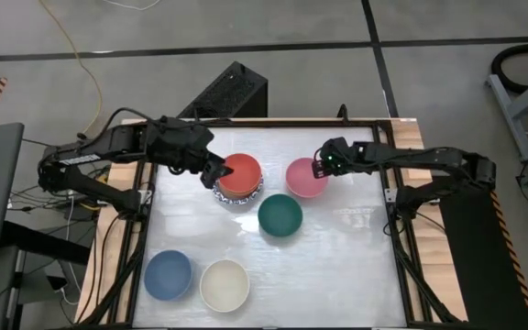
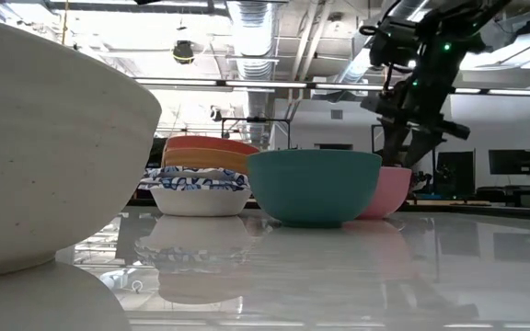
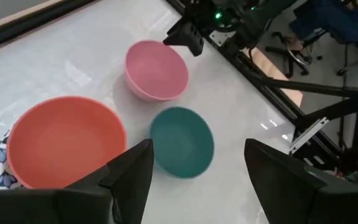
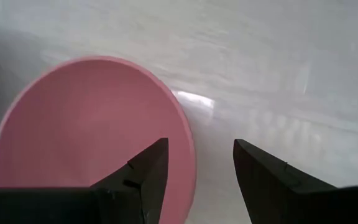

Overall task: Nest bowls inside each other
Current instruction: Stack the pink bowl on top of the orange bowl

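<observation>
Pink, the bowl [image 4: 92, 137] at the right arm's jaws lies directly under them: the right gripper [image 4: 194, 165] hangs over its rim with the jaws parted, one finger [image 4: 145, 171] above the bowl's inside and the other above the bare counter [image 4: 278, 56] just outside the rim. Nothing is grasped; the wrist view shows the gap between the fingers straddling the rim's edge.

Seen from above, the pink bowl [image 1: 305, 178] sits near the counter's middle, toward the right. Just beside it, on the side away from the right arm's jaws, stands the dark green bowl [image 1: 280, 214], apart from the pink one in the high view though the two overlap in the low view.

Farther over is the stack [image 1: 237, 181]: a red bowl [image 3: 64, 140] on top, an orange one [image 2: 205, 160] showing under it in the low view, and white bowls with blue patterned rims [image 2: 199, 191] at the base. The left gripper [image 1: 211, 174] hovers at this stack's edge, jaws released and empty, the red bowl just below and beside its fingers [image 3: 132, 174]. From the left wrist view the green and pink bowls lie ahead of these jaws, with the right gripper beyond the pink one.

Well apart from both sets of jaws, at the counter's near edge, stand the blue bowl [image 1: 168, 274] and the cream bowl [image 1: 225, 285], side by side, not touching.
</observation>
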